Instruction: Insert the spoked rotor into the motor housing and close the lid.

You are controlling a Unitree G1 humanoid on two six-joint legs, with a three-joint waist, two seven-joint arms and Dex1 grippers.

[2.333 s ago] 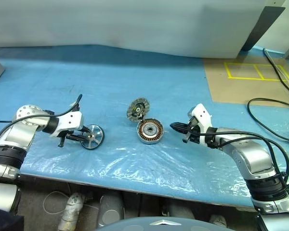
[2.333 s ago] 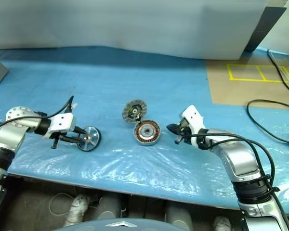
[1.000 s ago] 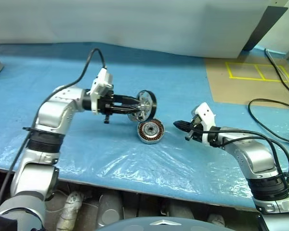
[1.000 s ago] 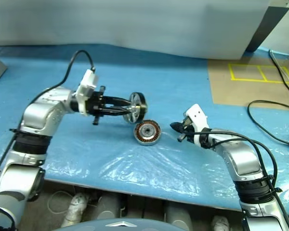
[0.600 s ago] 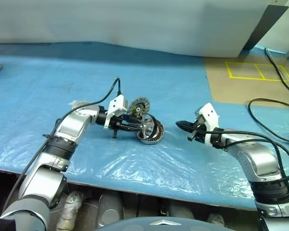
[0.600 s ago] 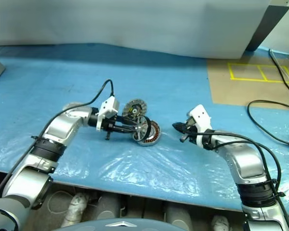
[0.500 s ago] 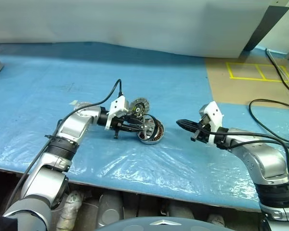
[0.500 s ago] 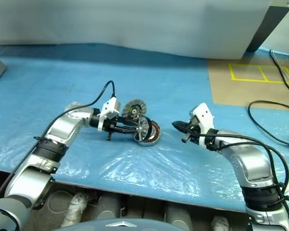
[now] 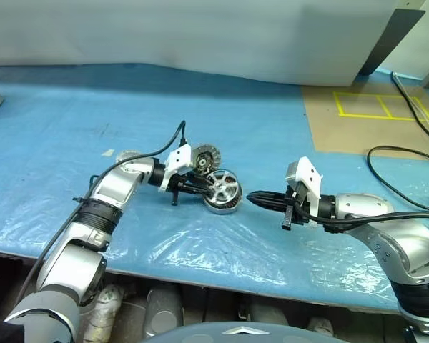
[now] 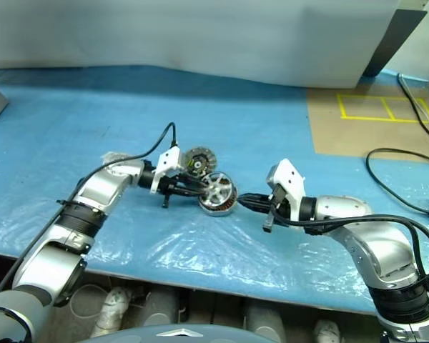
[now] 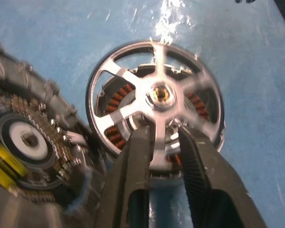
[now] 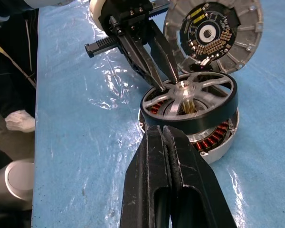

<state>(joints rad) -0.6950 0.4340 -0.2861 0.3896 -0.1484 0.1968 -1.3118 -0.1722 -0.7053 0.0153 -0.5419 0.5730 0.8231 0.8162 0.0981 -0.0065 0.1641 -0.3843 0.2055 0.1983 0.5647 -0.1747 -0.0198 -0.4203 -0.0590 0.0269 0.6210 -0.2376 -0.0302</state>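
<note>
At centre frame in your head views, the left gripper pinches one spoke of the thin silvery spoked rotor, which sits tilted on the round silver motor housing with copper windings. The right wrist view shows you its near edge raised, not seated. The ribbed grey lid leans just behind. Your right gripper, fingers pressed together and empty, points at the housing from the right.
</note>
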